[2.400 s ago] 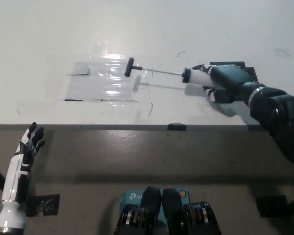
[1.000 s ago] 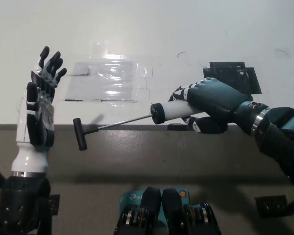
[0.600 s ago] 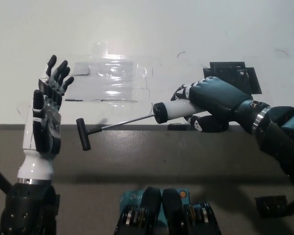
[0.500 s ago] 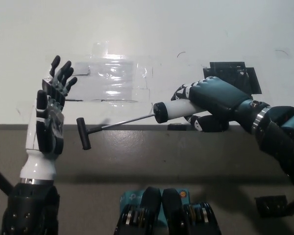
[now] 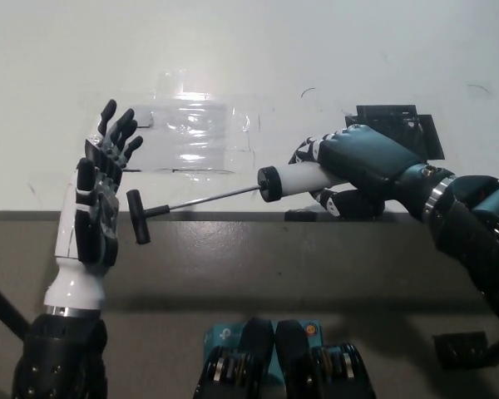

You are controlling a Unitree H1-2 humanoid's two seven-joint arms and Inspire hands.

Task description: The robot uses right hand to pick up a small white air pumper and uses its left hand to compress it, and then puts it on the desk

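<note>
A robot's black right hand (image 5: 362,162) was wrapped around the white barrel of a small air pump (image 5: 295,179), holding it in the air over the near edge of a white desk (image 5: 333,50). The pump lay nearly level, its long axis running across the view from right to left. A thin metal rod (image 5: 212,198) stuck out of the barrel's black cap, fully drawn out and sloping slightly downward, and ended in a short black T-handle (image 5: 138,217) that hung just off the desk edge.

The white left hand (image 5: 96,212) stood upright just to the left of that handle, fingers spread and holding nothing, palm turned toward the handle. Hand and handle looked very close, but whether they touched could not be told. The left hand was plainly the nearer one to the handle, and the pump's axis pointed almost straight at its palm, so a push along the rod toward the barrel seemed the step at hand

A clear plastic sheet (image 5: 187,133) and a dark square marker (image 5: 399,125) lay on the desk behind
</note>
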